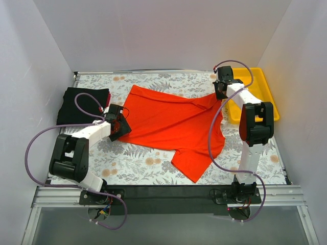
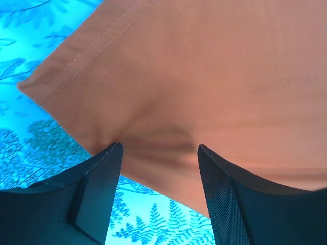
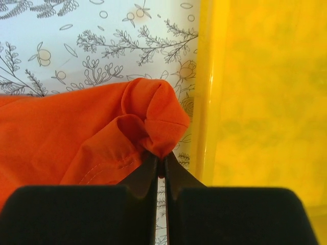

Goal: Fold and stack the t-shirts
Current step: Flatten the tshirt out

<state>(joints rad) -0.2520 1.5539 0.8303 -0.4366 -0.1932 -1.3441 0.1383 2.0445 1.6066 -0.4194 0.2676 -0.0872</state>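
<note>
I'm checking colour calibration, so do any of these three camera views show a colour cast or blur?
Left wrist view: strong blue cast, the tablecloth reads cyan and the orange-red t-shirt looks dull brown. Right wrist view: natural colours, yellow tray slightly soft. Top external view: even light, sharp.

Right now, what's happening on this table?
Both arms are working the orange-red t-shirt, spread out on the table. The right gripper pinches a bunched bit of it beside the yellow tray. The left gripper straddles the opposite edge, jaws partly open. A folded black t-shirt lies at the table's left.
</note>
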